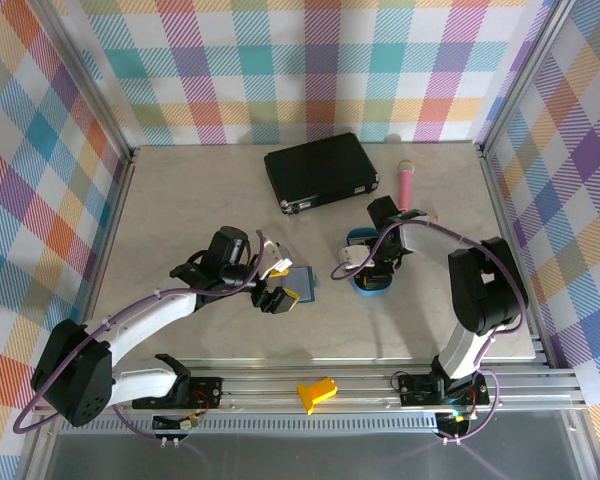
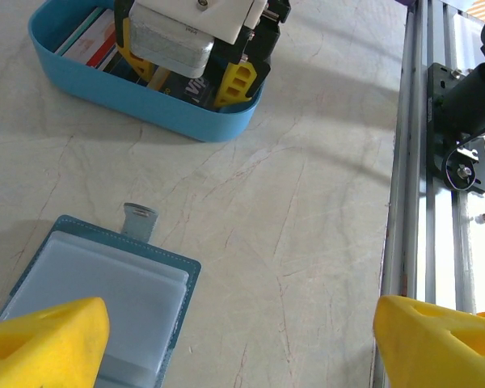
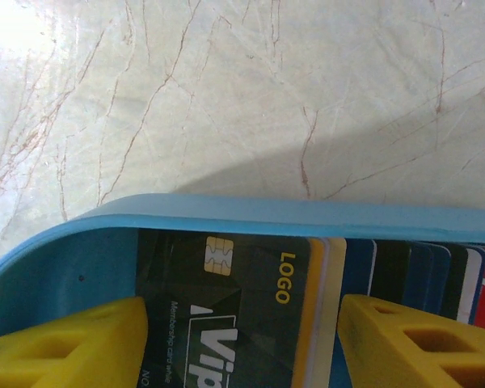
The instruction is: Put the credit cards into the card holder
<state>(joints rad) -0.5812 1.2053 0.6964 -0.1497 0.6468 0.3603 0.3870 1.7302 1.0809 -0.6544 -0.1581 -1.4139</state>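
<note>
In the blue tray (image 3: 226, 208), my right gripper (image 3: 242, 327) reaches down among the credit cards (image 3: 250, 299). Its jaws are part open, straddling the black card's short width, and I cannot tell if they are pressing on it. The card's long axis runs across my jaw line, chip end toward the rim. My left gripper (image 2: 241, 339) hovers wide open and empty over the card holder (image 2: 105, 299). The holder lies just beside the tray with its pockets up and its tab toward the tray, presumably ready for steadying.
</note>
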